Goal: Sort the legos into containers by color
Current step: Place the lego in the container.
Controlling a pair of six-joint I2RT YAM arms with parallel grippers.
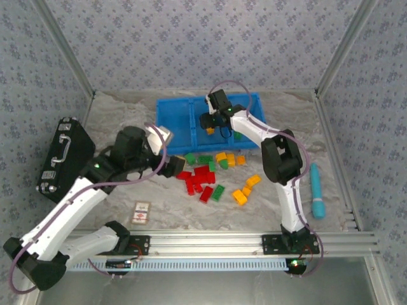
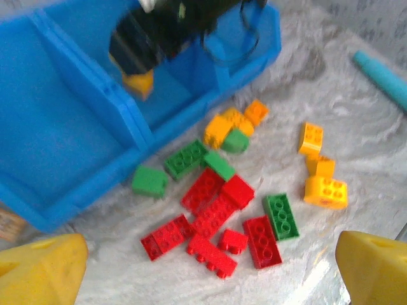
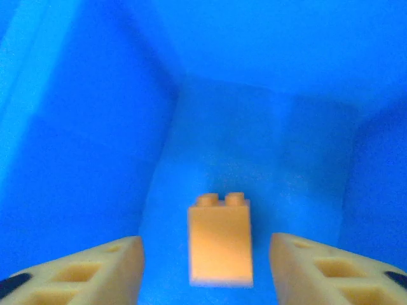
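Release is the step in hand, by my reading: the right gripper (image 1: pixel 212 125) hangs over the middle compartment of the blue bin (image 1: pixel 172 121), spread wide, with an orange brick (image 3: pixel 220 238) between its fingers but touching neither. I cannot tell whether the brick is dropping or lies on the compartment floor. To do this well, keep the gripper spread and lift straight up, clear of the dividing walls. The left gripper (image 2: pixel 206 273), also wide and holding nothing, hovers over the loose legos (image 2: pixel 216 216) on the bench (image 2: pixel 331 111), just in front of the bin. The red ones lie packed together, so it would do better to take an outlying brick, squarely across its short sides.
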